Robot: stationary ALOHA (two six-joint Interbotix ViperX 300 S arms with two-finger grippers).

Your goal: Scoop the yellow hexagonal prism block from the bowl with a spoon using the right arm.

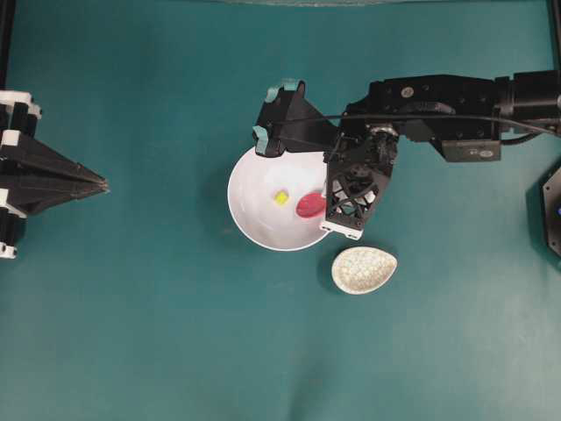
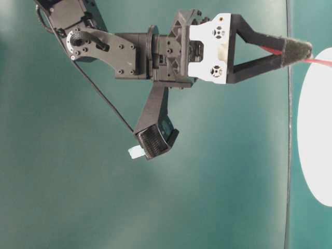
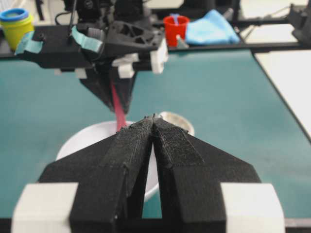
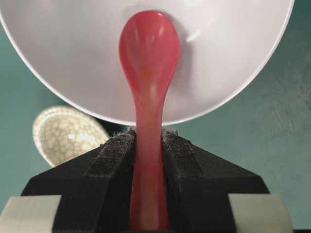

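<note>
Over the bowl, right gripper fingers clamp the spoon handle, scoop angled beside yellow block for scooping; left gripper fingers closed, parked

The right arm is black with white fittings, teal tape pads, visible screws and a thin black cable.

Glossy spoon, glossy bowl, perhaps ceramic; rough-textured fingers.

In the overhead view the black right arm covers the glossy pink-red spoon's handle and the large white glossy bowl's rim from twelve to three o'clock.
</note>
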